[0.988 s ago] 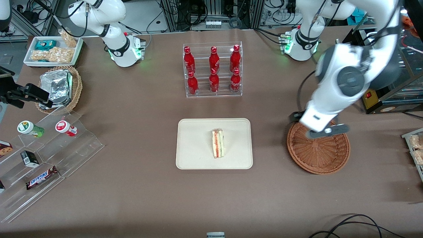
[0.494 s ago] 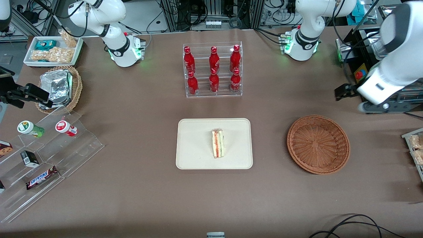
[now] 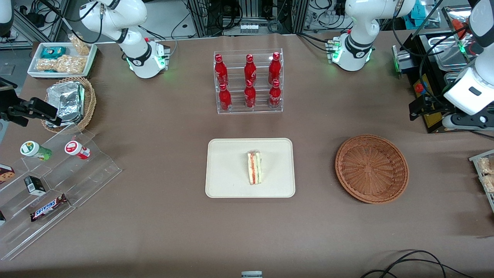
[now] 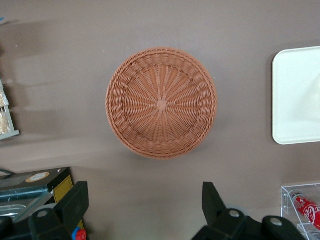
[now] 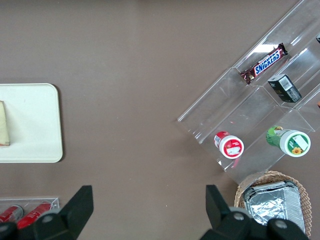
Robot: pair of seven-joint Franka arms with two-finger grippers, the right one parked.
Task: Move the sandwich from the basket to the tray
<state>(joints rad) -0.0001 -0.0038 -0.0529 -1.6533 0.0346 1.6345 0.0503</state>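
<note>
A: Where's the sandwich (image 3: 254, 167)?
B: On the tray (image 3: 227, 181), mid-bench, roughly in the tray's middle. Wedge lies flat, long axis running toward and away from the front camera, red and green filling showing along its edge.

A: Basket (image 3: 371, 168)?
B: Nothing in it — wrist view shows bare weave all the way across (image 4: 161, 102). It sits beside the tray, toward the working arm's end of the bench.

A: End effector (image 3: 432, 112)?
B: Raised, off at the working arm's end of the bench, a bit farther from the front camera than the basket. Well apart from the sandwich, with the basket lying between them. In the wrist view the fingers (image 4: 212, 200) stand spread wide with nothing between them.

A: So what does a next move turn on?
B: Judging by the layout, not much — sandwich is already on the tray, so placing looks done. Sandwich lies toward the parked arm's end from the end effector, past the basket. Any reach would cross over the basket, but I'd guess none is needed.
</note>
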